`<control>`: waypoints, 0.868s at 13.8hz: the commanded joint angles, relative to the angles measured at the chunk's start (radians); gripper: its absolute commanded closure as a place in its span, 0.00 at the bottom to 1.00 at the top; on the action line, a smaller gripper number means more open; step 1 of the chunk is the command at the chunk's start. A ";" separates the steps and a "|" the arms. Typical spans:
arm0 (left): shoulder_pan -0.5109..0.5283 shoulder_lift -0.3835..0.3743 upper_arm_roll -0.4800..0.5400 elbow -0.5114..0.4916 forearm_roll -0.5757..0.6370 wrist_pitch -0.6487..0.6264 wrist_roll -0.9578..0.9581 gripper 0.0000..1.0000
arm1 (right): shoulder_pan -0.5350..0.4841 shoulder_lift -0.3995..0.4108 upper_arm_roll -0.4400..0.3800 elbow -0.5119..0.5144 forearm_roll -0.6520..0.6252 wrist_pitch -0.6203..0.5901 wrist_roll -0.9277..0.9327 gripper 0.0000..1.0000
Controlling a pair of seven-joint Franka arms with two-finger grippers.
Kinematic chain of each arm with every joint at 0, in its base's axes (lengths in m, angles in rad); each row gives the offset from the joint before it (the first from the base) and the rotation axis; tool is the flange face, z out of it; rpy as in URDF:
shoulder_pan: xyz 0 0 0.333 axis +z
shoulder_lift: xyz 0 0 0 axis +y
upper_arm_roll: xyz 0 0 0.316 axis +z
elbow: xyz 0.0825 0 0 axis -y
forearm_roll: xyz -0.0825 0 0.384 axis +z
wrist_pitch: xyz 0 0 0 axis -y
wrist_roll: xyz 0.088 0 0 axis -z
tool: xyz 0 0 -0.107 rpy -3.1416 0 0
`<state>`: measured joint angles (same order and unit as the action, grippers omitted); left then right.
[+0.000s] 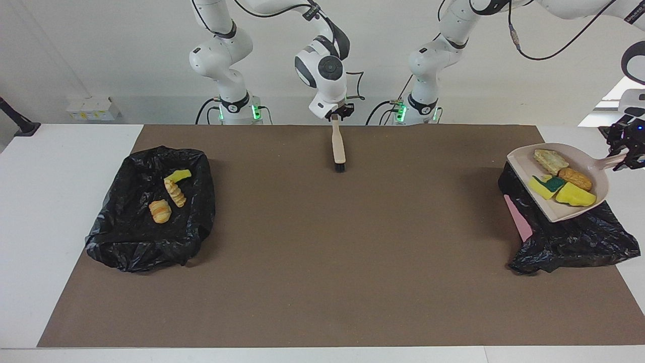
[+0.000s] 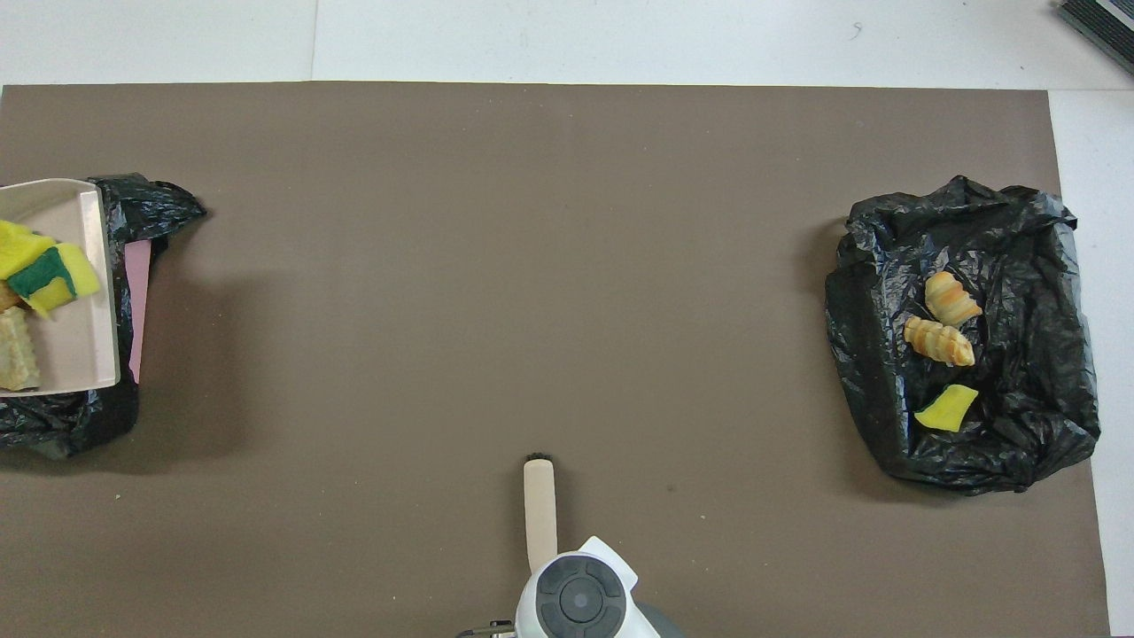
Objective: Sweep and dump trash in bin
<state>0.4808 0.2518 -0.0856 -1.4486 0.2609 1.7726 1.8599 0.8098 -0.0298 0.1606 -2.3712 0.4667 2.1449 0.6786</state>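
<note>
The beige dustpan (image 1: 554,207) hangs above the black-bagged bin (image 1: 569,242) at the left arm's end of the table. My left gripper (image 1: 625,157) is shut on its handle. Several pieces of trash (image 1: 574,195) lie in the pan: yellow and green sponge pieces and brown lumps. In the overhead view the dustpan (image 2: 80,354) and its trash (image 2: 44,270) sit at the picture's edge over the bin (image 2: 53,425); the left gripper is out of that view. My right gripper (image 1: 338,115) is at the top of the brush (image 1: 337,146) handle. The brush (image 2: 539,509) points away from the robots.
A second black bag (image 1: 151,237) lies at the right arm's end of the table with three scraps (image 1: 174,191) in it, also visible from overhead in that bag (image 2: 1036,425). A pink strip (image 1: 519,217) shows at the bin's edge. A brown mat (image 1: 322,262) covers the table.
</note>
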 commanded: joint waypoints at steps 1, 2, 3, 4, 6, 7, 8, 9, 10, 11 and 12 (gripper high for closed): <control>-0.008 0.044 -0.003 0.074 0.127 0.046 0.027 1.00 | -0.009 0.007 -0.001 0.001 0.026 0.032 -0.021 0.39; -0.010 0.044 -0.003 0.071 0.180 0.077 0.025 1.00 | -0.017 0.011 -0.003 0.012 0.023 0.032 -0.022 0.30; -0.011 0.043 -0.005 0.064 0.239 0.094 0.019 1.00 | -0.035 0.011 -0.004 0.026 0.012 0.030 -0.022 0.24; -0.017 0.035 -0.005 0.035 0.285 0.117 0.015 1.00 | -0.070 0.011 -0.006 0.038 0.010 0.030 -0.021 0.18; -0.017 0.006 -0.003 -0.054 0.314 0.157 -0.028 1.00 | -0.160 -0.004 -0.007 0.055 0.004 0.012 -0.045 0.00; -0.019 -0.006 -0.003 -0.108 0.352 0.186 -0.062 1.00 | -0.197 -0.018 -0.007 0.078 -0.009 -0.011 -0.068 0.00; -0.021 -0.026 -0.005 -0.171 0.421 0.215 -0.115 1.00 | -0.240 -0.027 -0.007 0.120 -0.022 -0.055 -0.091 0.00; -0.037 -0.046 -0.005 -0.229 0.479 0.237 -0.181 1.00 | -0.279 -0.028 -0.012 0.179 -0.052 -0.118 -0.106 0.00; -0.048 -0.060 -0.005 -0.258 0.535 0.248 -0.215 1.00 | -0.344 -0.024 -0.015 0.261 -0.130 -0.234 -0.128 0.00; -0.051 -0.063 -0.005 -0.256 0.584 0.243 -0.215 1.00 | -0.407 -0.010 -0.012 0.359 -0.166 -0.329 -0.143 0.00; -0.066 -0.063 -0.005 -0.251 0.651 0.237 -0.217 1.00 | -0.450 0.001 -0.013 0.439 -0.178 -0.412 -0.160 0.00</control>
<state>0.4453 0.2561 -0.1042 -1.6375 0.8117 1.9921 1.6709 0.4520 -0.0523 0.1403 -2.0967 0.3340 1.8909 0.5609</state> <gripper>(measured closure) 0.687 0.000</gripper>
